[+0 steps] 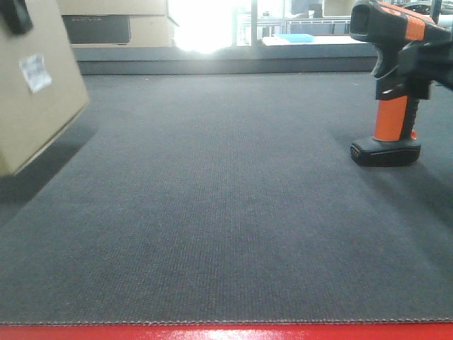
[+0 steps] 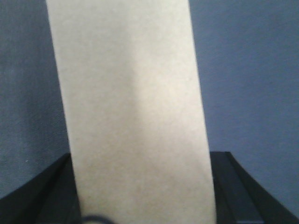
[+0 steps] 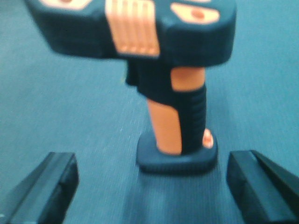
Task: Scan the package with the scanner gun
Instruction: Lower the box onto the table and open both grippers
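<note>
The package (image 1: 28,99), a tan cardboard box with a small white label (image 1: 34,72), hangs tilted at the far left, its lower edge raised over the mat. My left gripper (image 2: 140,196) is shut on it, with black fingers (image 2: 238,186) pressed to both sides of the tan face (image 2: 131,107). The scanner gun (image 1: 393,106), black and orange, stands upright on its base at the right. My right gripper (image 3: 152,191) is open, and its fingers (image 3: 46,186) stand wide apart just short of the scanner's base (image 3: 177,161), touching nothing.
A dark grey mat (image 1: 226,212) covers the table, with a red strip (image 1: 226,332) along the near edge. A raised ledge (image 1: 226,64) runs across the back. Behind it stand cardboard boxes with a dark panel (image 1: 99,28) and something blue (image 1: 296,37).
</note>
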You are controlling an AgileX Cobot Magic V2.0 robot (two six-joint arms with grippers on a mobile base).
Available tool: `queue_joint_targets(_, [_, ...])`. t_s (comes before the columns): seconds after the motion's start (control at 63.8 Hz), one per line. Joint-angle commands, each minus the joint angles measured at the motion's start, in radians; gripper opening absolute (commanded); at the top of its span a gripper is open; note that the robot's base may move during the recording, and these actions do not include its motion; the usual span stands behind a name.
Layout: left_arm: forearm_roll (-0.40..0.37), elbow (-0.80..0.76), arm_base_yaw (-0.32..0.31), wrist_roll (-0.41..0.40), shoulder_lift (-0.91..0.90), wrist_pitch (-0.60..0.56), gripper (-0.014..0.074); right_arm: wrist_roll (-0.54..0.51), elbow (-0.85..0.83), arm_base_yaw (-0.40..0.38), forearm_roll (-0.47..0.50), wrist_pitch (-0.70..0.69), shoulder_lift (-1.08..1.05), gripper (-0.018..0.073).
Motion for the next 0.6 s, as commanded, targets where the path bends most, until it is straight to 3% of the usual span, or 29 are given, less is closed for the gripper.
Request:
queue_joint_targets(0.0, [0.028,-0.002,-0.001,-0.011,0.033,-0.009,-0.0111,-0.008,0.005,-0.003,-0.004,0.054,-0.069,0.0368])
queue_joint_targets(0.063, [0.036,-0.002,-0.001,-0.011,0.058,-0.009,-0.0111,-0.008,0.005,-0.003,-0.011,0.068,-0.106,0.0229])
queue_joint_targets(0.11, [0.045,-0.002,-0.001,-0.011,0.084,-0.009,-0.0111,-0.008,0.005,-0.003,-0.022,0.071,-0.15,0.0031])
queue_joint_targets(0.188, [0.05,-0.002,-0.001,-0.011,0.105,-0.009,-0.0111,-0.014,0.005,-0.003,-0.022,0.069,-0.189,-0.0155])
queue_joint_targets(0.361, [0.058,-0.002,-0.001,-0.011,0.138,-0.009,-0.0111,-0.134,-0.012,-0.033,-0.024,0.068,-0.246,-0.0153])
queue_joint_targets(0.502, [0.058,-0.002,-0.001,-0.011,0.138,-0.009,-0.0109,-0.139,-0.06,-0.117,-0.024,0.151,-0.275,-0.0153])
queue_joint_targets(0.58, [0.058,-0.002,-0.001,-0.011,0.138,-0.009,-0.0065,-0.139,-0.094,-0.174,-0.058,0.22,-0.288,-0.0153])
